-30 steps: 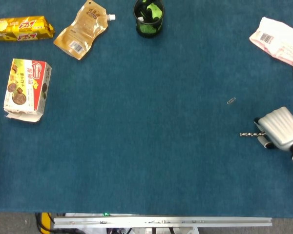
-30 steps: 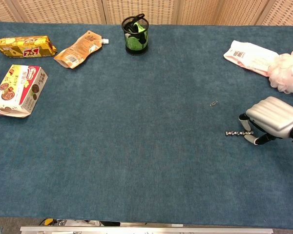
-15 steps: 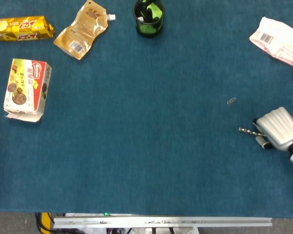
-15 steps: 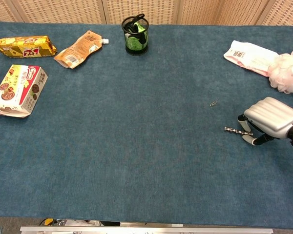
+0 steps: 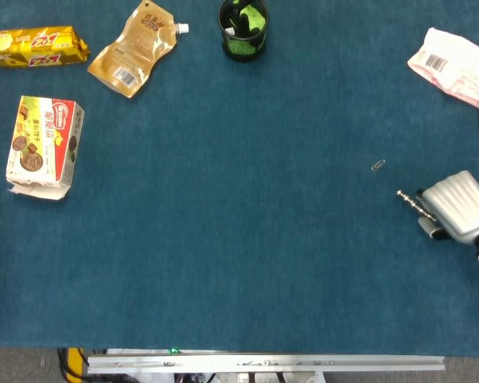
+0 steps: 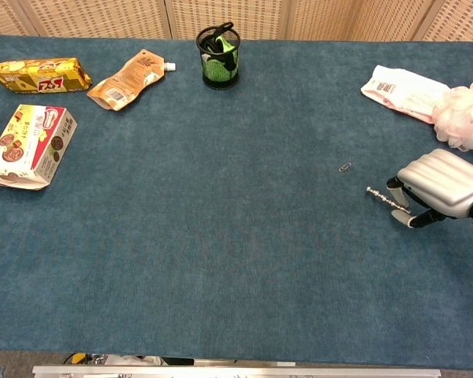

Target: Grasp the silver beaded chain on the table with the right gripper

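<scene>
Counter [image 5: 239, 263]: blue carpet-like surface carrying everything I can see.
Right hand [image 5: 457, 206]: at my right edge of the counter, silver back plates facing up, fingers curled under and closed on the near end of the chain.
Left hand: I cannot find it in either view.
Biscuit box [image 5: 45, 145]: lying flat at the far left side.
White packet [image 5: 455, 65]: far right corner, barcode up, with a pink bath puff [image 6: 463, 115] touching its right end.
Yellow snack bag [image 5: 35, 46]: far left corner, lying lengthwise left to right.
Tan spout pouch [image 5: 133, 49]: just right of the yellow bag, cap toward the cup.
Mesh cup [image 5: 243, 29]: upright at the far middle, green inside.
Chain [image 5: 409, 199]: held stiffly out of the right hand's fingers; its long axis runs on a slant, free end pointing left and away from me, toward the paper clip.
Paper clip [image 5: 378, 166]: near the chain's free end, apart from it.
</scene>
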Controlling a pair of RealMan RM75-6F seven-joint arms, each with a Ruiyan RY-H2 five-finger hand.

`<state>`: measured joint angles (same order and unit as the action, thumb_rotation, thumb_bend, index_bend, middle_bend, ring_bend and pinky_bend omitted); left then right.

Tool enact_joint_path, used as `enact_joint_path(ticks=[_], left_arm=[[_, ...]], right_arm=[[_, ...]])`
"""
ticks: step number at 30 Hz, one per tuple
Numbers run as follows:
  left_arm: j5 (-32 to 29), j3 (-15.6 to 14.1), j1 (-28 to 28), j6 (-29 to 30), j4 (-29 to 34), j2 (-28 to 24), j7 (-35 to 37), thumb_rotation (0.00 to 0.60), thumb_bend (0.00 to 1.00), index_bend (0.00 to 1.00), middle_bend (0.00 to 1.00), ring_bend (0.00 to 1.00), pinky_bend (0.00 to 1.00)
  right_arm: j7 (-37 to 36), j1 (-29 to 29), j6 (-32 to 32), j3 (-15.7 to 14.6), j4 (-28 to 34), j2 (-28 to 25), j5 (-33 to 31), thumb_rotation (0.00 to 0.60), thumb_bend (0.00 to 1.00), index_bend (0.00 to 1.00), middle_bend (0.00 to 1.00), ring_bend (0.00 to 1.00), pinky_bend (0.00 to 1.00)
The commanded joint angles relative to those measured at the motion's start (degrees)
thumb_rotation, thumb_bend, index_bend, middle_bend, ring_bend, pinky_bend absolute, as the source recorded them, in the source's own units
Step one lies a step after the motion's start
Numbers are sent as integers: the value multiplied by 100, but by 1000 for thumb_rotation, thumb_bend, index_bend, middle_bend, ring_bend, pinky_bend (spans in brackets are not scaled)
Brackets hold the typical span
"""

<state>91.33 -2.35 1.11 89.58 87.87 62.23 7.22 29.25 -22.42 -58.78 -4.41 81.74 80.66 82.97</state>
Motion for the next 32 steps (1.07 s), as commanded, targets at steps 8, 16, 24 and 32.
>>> enact_joint_path(ticks=[8,16,24,32], left_arm=[[-10,-2,-18,-43,21,-4,-20,600,213,0,22,25,6],[43,-15,-30,-36,45,-2,-48,600,214,0,22,25,6],[20,-21,-49,-92,47,16,-71,600,214,0,22,25,6],[-8,-19,-63,-133,14,38,-61,600,214,0,22,25,6]], right_arm=[[-239,-17,-62,154,431,-274,-122,600,537,673,843,862,1000],[-215,-219,284,390,940,-616,-634,600,537,684,843,862,1000],[-35,-471,722,522,1147,-749,-1303,600,538,689,846,862,1000],[16,-714,1059,568,1080,-698,-1873,600,538,692,846,862,1000]])
